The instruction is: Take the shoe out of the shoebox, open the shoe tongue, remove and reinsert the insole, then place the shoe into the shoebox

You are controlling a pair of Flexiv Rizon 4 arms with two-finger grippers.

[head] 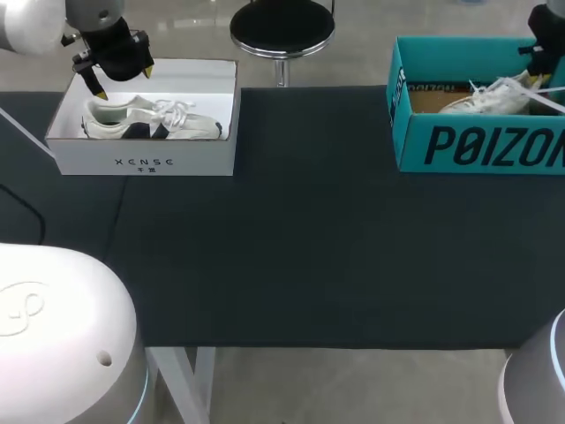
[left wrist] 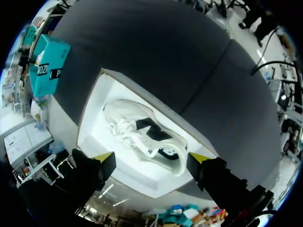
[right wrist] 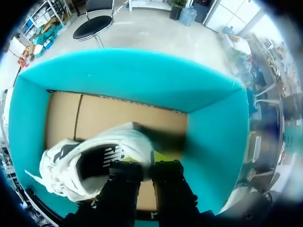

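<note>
A white sneaker with dark patches (head: pixel 150 119) sits upright in the white shoebox (head: pixel 146 159) at the table's far left. My left gripper (head: pixel 124 81) hangs open just above it; in the left wrist view this shoe (left wrist: pixel 142 135) lies below the spread fingers (left wrist: pixel 152 158). A second white shoe (head: pixel 494 97) sits in the teal shoebox (head: pixel 477 146) at the far right. My right gripper (head: pixel 540 78) is down inside that box. In the right wrist view its fingers (right wrist: pixel 146 163) pinch the heel rim of the white shoe (right wrist: pixel 132 137) above the cardboard floor.
The dark table top (head: pixel 291 238) stretches between the two boxes. The teal box's walls (right wrist: pixel 142 80) stand close around my right gripper. My arms' white bases fill the near left corner (head: pixel 53 336) and the near right corner (head: pixel 538 380).
</note>
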